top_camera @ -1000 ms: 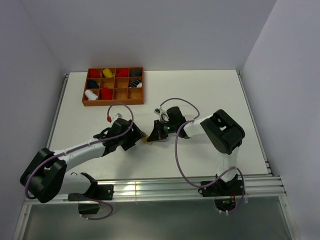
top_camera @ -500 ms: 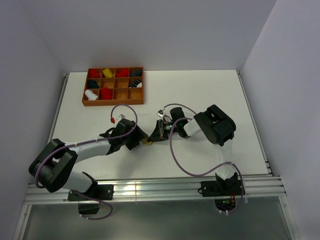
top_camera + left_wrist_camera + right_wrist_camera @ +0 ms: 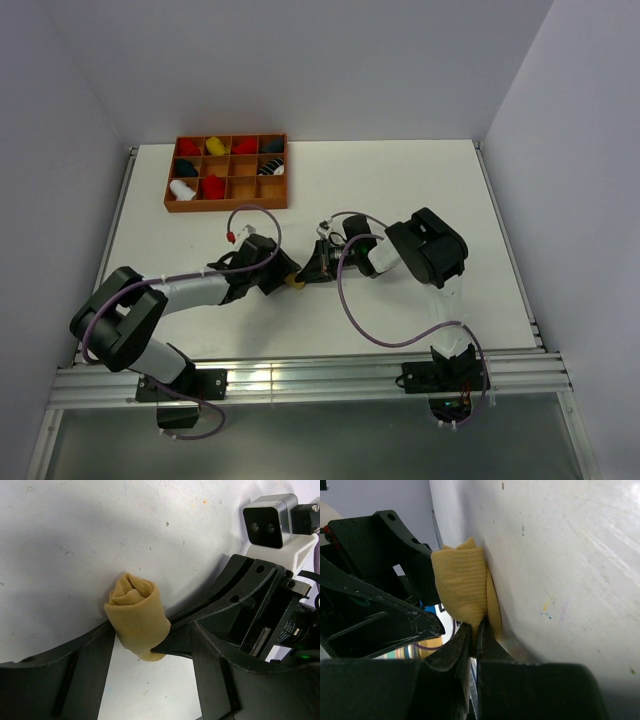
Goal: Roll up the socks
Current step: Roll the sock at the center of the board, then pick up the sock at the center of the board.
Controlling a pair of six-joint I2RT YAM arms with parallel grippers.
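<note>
Top external, table [image 3: 400,190]: white; both arms reach in and meet near its middle.
Top external, tan sock [image 3: 296,283]: a small yellowish lump on the table, right between the two gripper tips.
Top external, left gripper [image 3: 285,272]: at the sock from the left; its spread cannot be read from this view.
Top external, right gripper [image 3: 309,271]: at the sock from the right.
Top external, wooden tray [image 3: 226,208]: at the far left of the table, well apart from the arms, with red, yellow, dark and white bundles [image 3: 182,188] in its compartments.
Left wrist, tan sock [image 3: 136,617]: rolled into a short cylinder lying on the table, spiral end facing up-left.
Left wrist, left gripper [image 3: 150,637]: jaws released and wide, one on each side of the roll, not clamped on it.
Left wrist, right gripper [image 3: 162,649]: its pointed tip presses into the roll's lower right side.
Right wrist, right gripper [image 3: 476,632]: jaws clenched together, pinching the roll's outer flap.
Right wrist, tan sock [image 3: 462,587]: a ribbed roll against the table, just past the tips.
</note>
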